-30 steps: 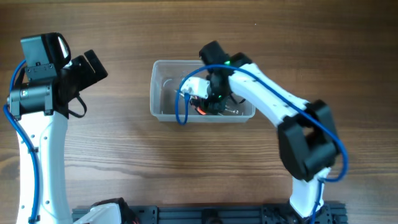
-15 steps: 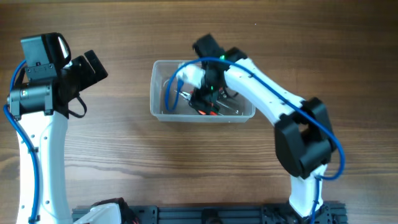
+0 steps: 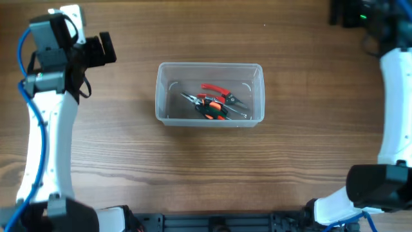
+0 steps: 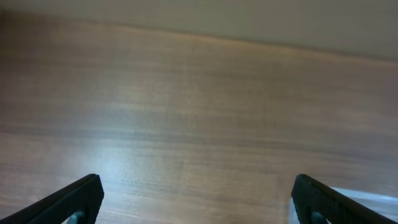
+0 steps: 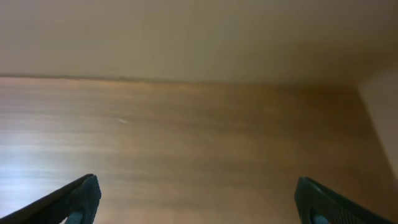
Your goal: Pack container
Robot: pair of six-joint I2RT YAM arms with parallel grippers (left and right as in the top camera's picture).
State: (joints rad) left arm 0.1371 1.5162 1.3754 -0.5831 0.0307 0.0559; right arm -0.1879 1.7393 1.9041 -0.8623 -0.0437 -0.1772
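Note:
The container (image 3: 210, 64), a clear rectangular tub, sits mid-table in the overhead view. Inside it lie red-handled pliers (image 3: 216, 91) and an orange-and-black hand tool (image 3: 210, 110), crossed over each other. My left gripper (image 3: 105, 49) hovers over the table's far left, well apart from the tub. In its wrist view this gripper (image 4: 199, 202) is open, with only bare wood between the fingertips (image 4: 81, 198). My right gripper (image 3: 341, 11) is at the far right corner, partly cut off by the frame. Its wrist view shows the right gripper (image 5: 199, 202) open and empty.
The wooden table (image 3: 206, 167) surrounds the tub. The left arm (image 3: 45, 142) runs down the left side and the right arm (image 3: 393, 116) down the right edge. A dark rail (image 3: 212, 223) lines the near edge. The table's far edge (image 5: 186, 79) meets a wall.
My right gripper opened inside the tub, left the tools there and withdrew to the far right corner. The left arm shifted slightly toward the far edge.

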